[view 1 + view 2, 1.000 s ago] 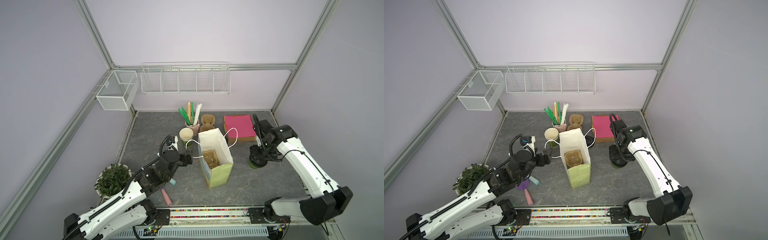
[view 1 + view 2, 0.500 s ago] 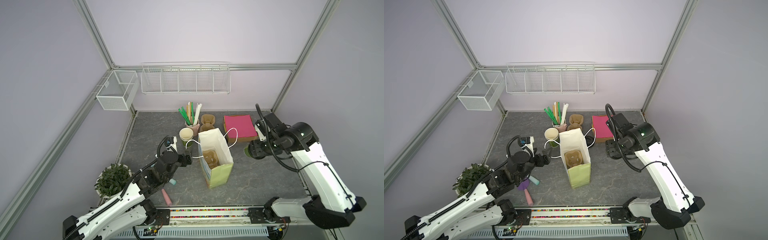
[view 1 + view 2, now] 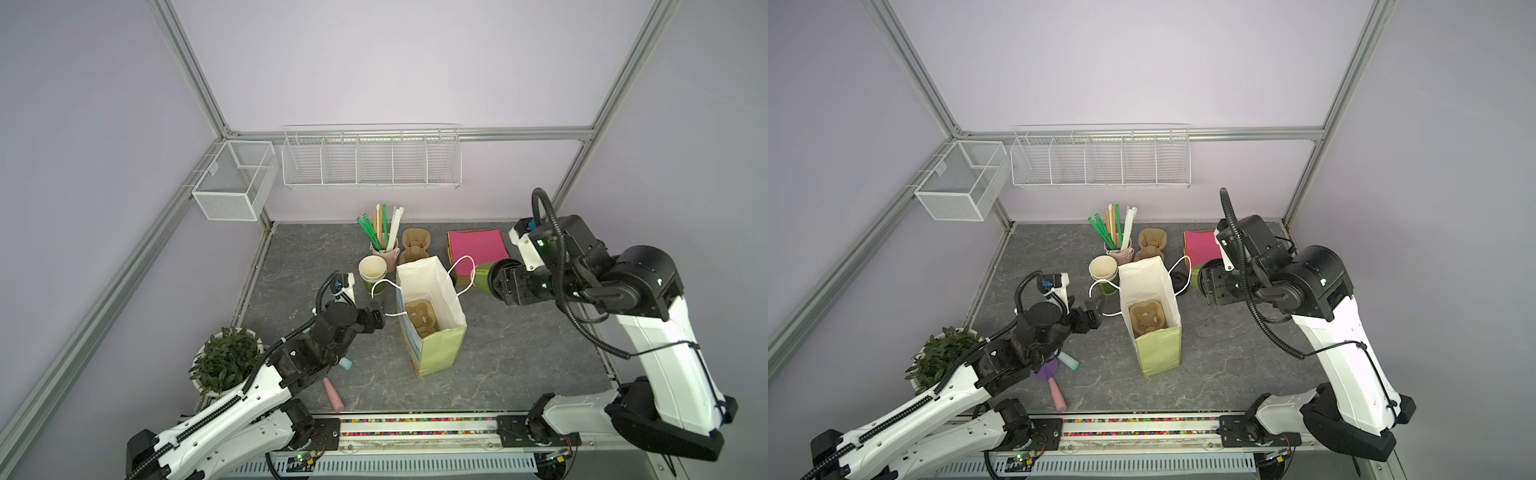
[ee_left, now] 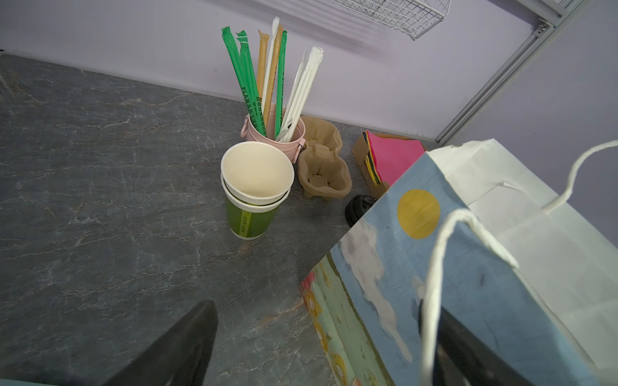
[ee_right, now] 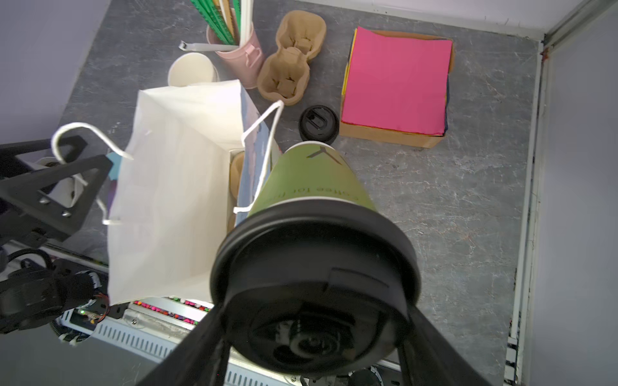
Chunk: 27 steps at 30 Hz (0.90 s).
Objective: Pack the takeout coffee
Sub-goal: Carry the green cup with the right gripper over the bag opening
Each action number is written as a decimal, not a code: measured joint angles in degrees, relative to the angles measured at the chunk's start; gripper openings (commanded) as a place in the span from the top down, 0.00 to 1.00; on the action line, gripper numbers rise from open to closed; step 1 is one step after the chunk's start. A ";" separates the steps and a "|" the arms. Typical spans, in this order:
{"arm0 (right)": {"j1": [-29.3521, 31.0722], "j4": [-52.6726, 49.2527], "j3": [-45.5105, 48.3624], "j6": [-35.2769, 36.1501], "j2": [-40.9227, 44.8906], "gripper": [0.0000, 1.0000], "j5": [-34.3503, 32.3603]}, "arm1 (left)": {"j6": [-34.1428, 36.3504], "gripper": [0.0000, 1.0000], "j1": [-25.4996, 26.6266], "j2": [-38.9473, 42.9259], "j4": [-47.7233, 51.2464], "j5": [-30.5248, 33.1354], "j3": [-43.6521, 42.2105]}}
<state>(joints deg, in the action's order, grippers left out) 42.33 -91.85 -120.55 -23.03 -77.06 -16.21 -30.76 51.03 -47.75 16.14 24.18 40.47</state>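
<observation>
There are 1 bag point(image 3: 419, 278), 1 lidded cup point(image 5: 311, 180), 1 loose lid point(image 5: 318, 123), 2 carriers point(image 5: 284, 77) and perhaps 2 stacked cups point(image 4: 254, 187).

The bag point(image 3: 432, 316) stands on the counter point(image 3: 519, 353), a carrier point(image 3: 419, 318) inside; my right fingers point(image 5: 434, 351) hold the takeout coffee point(image 3: 482, 276) just right of it.

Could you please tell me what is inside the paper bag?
A brown pulp cup carrier sits at the bottom of the paper bag, with no cup in it. The bag's walls hide the remaining floor.
</observation>
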 measured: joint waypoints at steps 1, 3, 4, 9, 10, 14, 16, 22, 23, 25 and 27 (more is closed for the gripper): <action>0.79 0.02 -0.79 0.15 -0.13 0.28 0.13 | 0.00 0.06 0.00 -0.11 -0.02 0.00 0.00; 2.34 0.00 -2.14 0.39 -0.55 0.28 0.44 | 0.00 0.06 0.00 -0.26 0.00 0.00 0.00; 3.15 0.02 -2.82 0.52 -0.87 0.28 0.57 | 0.00 0.06 0.00 -0.33 0.00 0.00 0.00; 7.52 0.02 -6.03 0.76 -2.95 0.29 0.83 | 0.00 0.06 0.00 -0.37 -0.02 0.02 0.00; 8.33 0.02 -6.67 0.79 -3.37 0.29 0.92 | 0.00 0.06 0.00 -0.37 -0.02 0.02 0.00; 11.17 0.02 -9.77 0.83 -4.85 0.29 1.55 | 0.00 0.06 0.00 -0.37 -0.02 0.02 0.00; 11.85 0.02 -11.74 0.85 -5.57 0.29 1.97 | 0.02 0.06 0.00 -0.37 0.00 0.02 0.00; 12.26 0.02 -15.19 0.98 -6.14 0.30 2.38 | 0.02 0.06 0.00 -0.37 0.00 0.00 0.00; 12.39 0.02 -15.50 0.96 -6.10 0.30 2.60 | 0.00 0.06 0.00 -0.37 0.00 0.00 0.00; 13.16 0.02 -15.78 0.92 -6.14 0.30 2.82 | 0.02 0.06 0.00 -0.37 0.00 0.00 0.00; 14.43 0.02 -16.00 0.74 -6.71 0.30 3.02 | 0.02 0.06 0.00 -0.37 0.00 0.00 0.00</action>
<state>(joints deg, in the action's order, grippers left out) 56.75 -91.83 -136.55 -22.28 -83.77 -13.19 -30.74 51.03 -48.12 16.14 24.18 40.47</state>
